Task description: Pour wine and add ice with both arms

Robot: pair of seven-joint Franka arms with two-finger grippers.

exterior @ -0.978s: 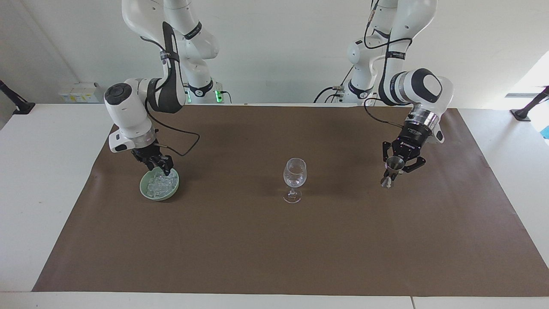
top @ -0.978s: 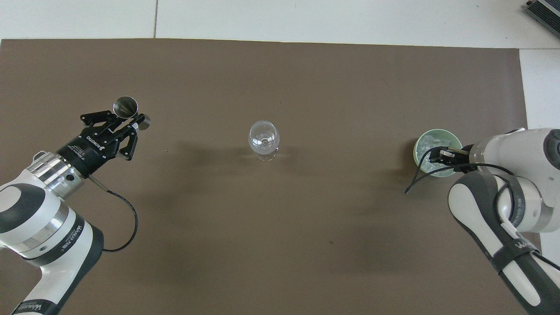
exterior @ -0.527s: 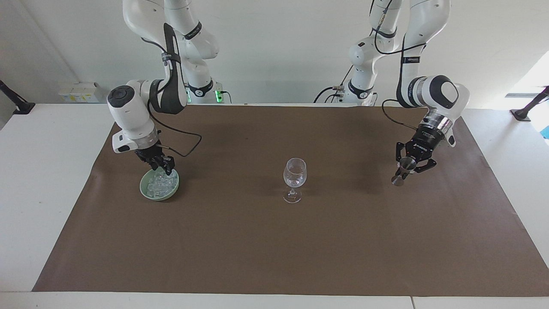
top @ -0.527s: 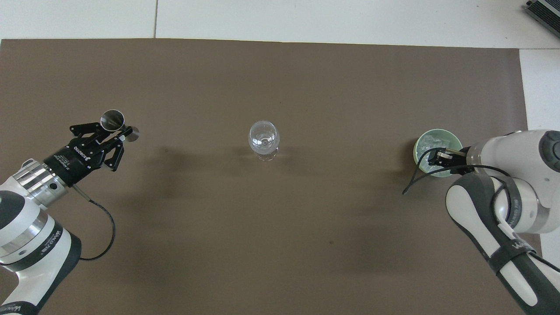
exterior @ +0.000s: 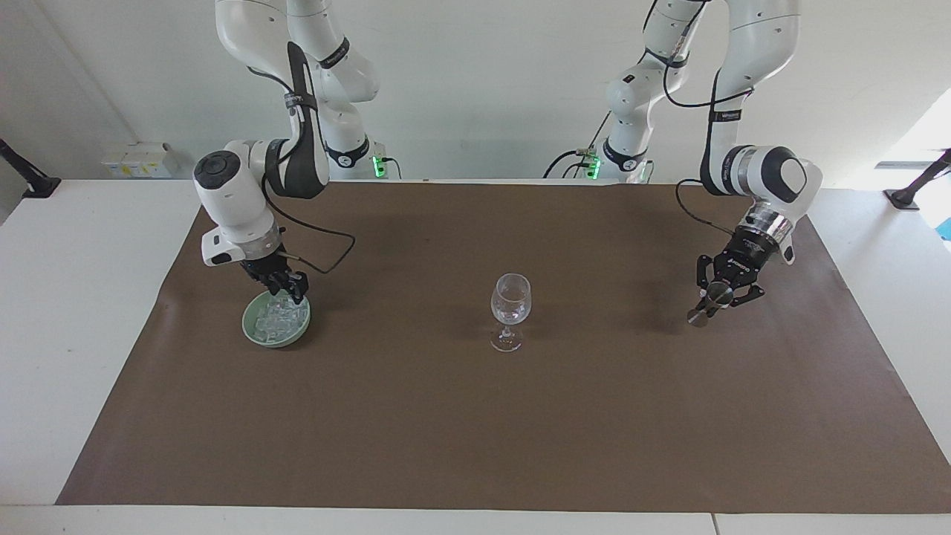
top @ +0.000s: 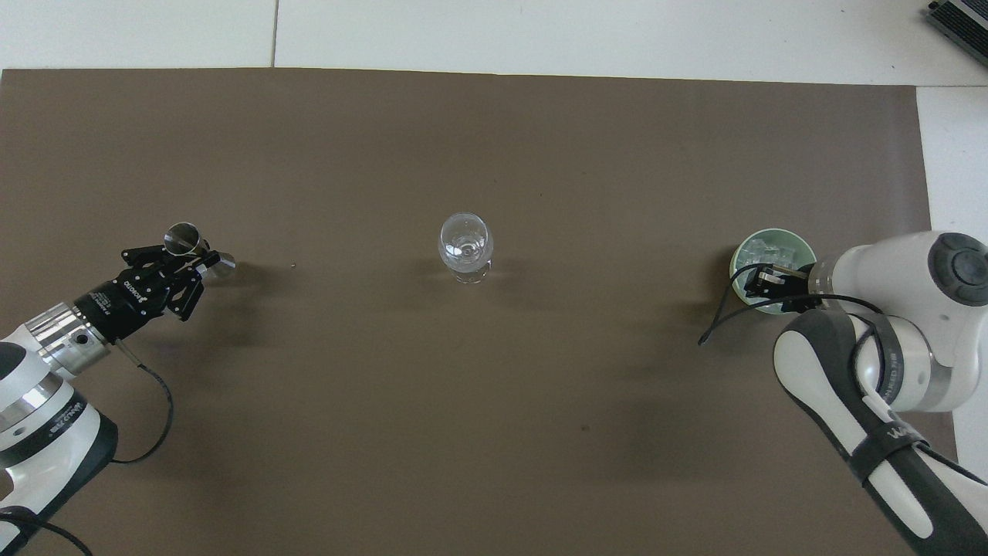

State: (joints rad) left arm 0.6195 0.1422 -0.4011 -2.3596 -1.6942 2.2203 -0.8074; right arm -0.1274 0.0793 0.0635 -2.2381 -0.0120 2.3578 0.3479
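Ice (exterior: 278, 318) heaped in green bowl (exterior: 255, 333) at the right arm's end of the table; right gripper (exterior: 291, 288) dips into it, grip not discernible. Left gripper (exterior: 715, 295) clenched on steel jigger (exterior: 706, 305). Ice-picking step; next: carry a cube over wine glass (exterior: 510, 303).

I see wine glass (exterior: 510, 308) alone mid-mat (exterior: 475, 416); bowl (exterior: 276, 321) and measuring cup (exterior: 708, 303) flank it, well apart.
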